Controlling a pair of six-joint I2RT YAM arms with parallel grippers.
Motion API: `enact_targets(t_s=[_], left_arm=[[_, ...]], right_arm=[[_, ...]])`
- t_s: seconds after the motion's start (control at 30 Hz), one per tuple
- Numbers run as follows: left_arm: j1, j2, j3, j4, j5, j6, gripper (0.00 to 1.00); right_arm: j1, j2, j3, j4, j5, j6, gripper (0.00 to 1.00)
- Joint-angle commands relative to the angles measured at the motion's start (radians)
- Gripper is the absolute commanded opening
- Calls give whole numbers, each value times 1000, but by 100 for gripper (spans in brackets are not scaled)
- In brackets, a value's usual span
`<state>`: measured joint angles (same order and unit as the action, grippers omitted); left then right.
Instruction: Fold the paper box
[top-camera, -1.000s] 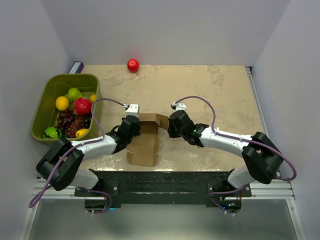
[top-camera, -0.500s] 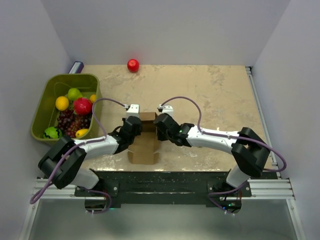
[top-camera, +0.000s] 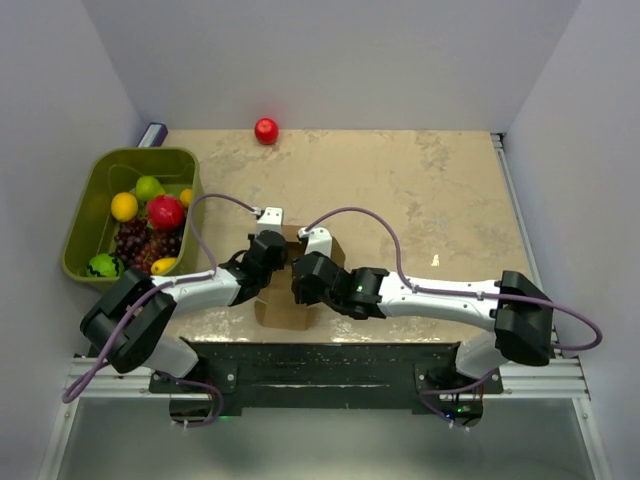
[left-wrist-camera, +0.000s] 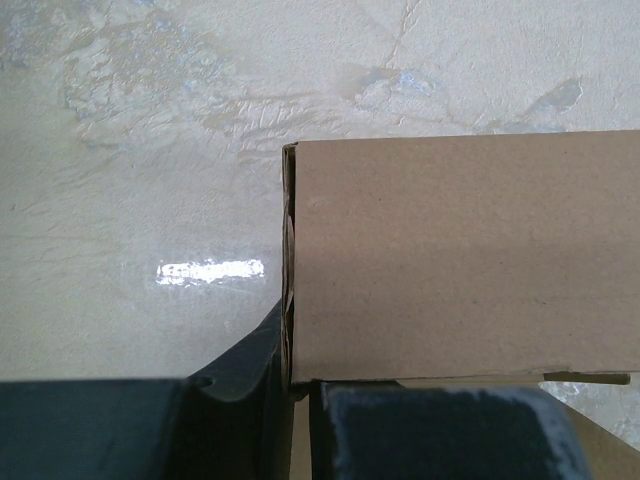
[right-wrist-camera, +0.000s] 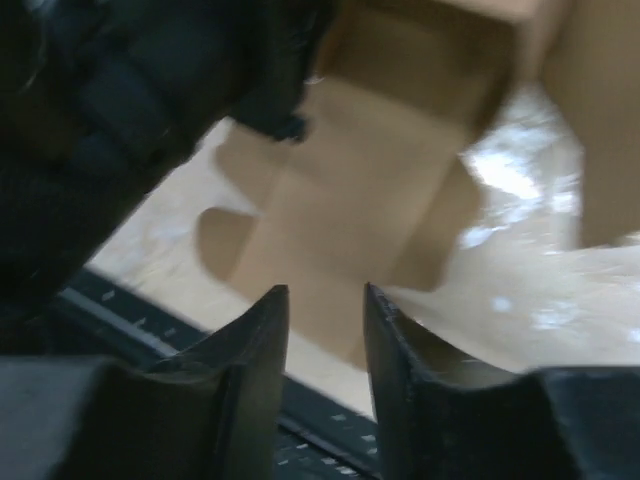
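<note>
The paper box (top-camera: 286, 312) is plain brown cardboard, half formed, with walls raised at its far end and a flat flap lying toward the near edge of the worktop (top-camera: 430, 190), midway between the arms. The left gripper (top-camera: 268, 250) reaches in from the left, pinched narrowly on an upright wall's edge. The right gripper (top-camera: 303, 282), its arm stretched low across the front, hangs over the flat flap, jaws slightly parted and empty.

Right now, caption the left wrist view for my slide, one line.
Left gripper pinching the layered edge of the brown paper box over the pale marbled table.
</note>
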<state>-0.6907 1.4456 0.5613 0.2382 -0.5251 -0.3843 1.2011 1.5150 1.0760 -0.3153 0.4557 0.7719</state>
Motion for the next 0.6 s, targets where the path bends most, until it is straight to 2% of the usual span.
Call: enact_targets(t_s=[0.0,0.17,0.27,0.33,0.57], left_arm=[[-9,15,15,-57,25,-14,0],[-9,3,2,-57,28,-16,0],[-7,-10,-3,-59,39,-25,0],[-9,-11,5,-80,40,-31,0],[-7,-42,-3,-92,28,-30,0]], right_arm=[[-27,54,-71,154,-101,72,16],[-44,99,-37,159,-66,23,16],[-110,137,-48,212,-101,-3,13],[-146,172,-37,200,-114,0,8],[-150,264,-67,131,-103,59,5]])
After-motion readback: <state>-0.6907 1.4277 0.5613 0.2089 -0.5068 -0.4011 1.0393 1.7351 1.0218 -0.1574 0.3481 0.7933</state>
